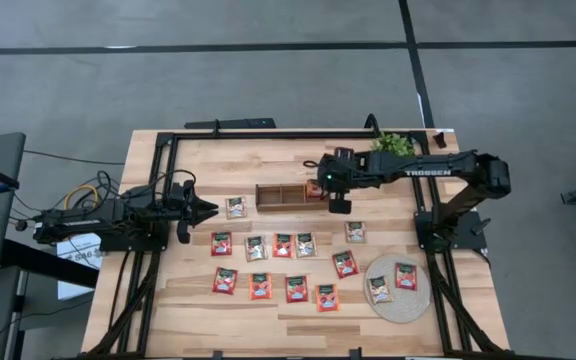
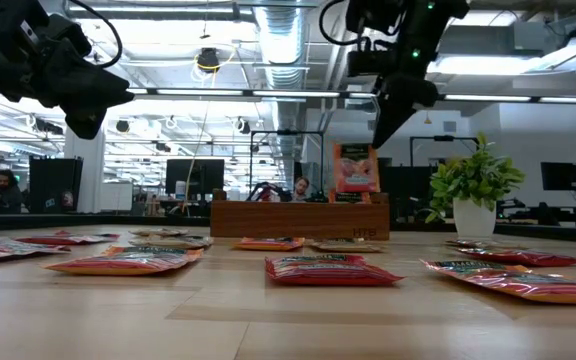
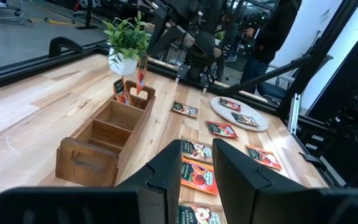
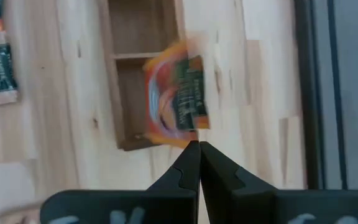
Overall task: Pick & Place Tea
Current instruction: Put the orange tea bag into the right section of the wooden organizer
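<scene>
High view shows the right gripper [image 1: 339, 202] above the right end of the wooden organiser box [image 1: 280, 196], its fingers pressed together on the edge of a red tea sachet [image 4: 176, 94], which hangs over the end compartment. More red and beige sachets [image 1: 283, 245] lie scattered across the bench [image 1: 208, 312], two on the round woven mat [image 1: 392, 293]. At the left, the left gripper [image 1: 206, 209] hovers, fingers apart and empty.

Red tea sachets [image 1: 224, 281] and pale beige-grey sachets [image 1: 256, 247], all with dark green printed centres, dot the light wooden tabletop [image 1: 268, 170]. The divided box [image 1: 280, 196] is brown, the round mat [image 1: 393, 295] tan, the plant [image 2: 473, 178] green in a white pot.
</scene>
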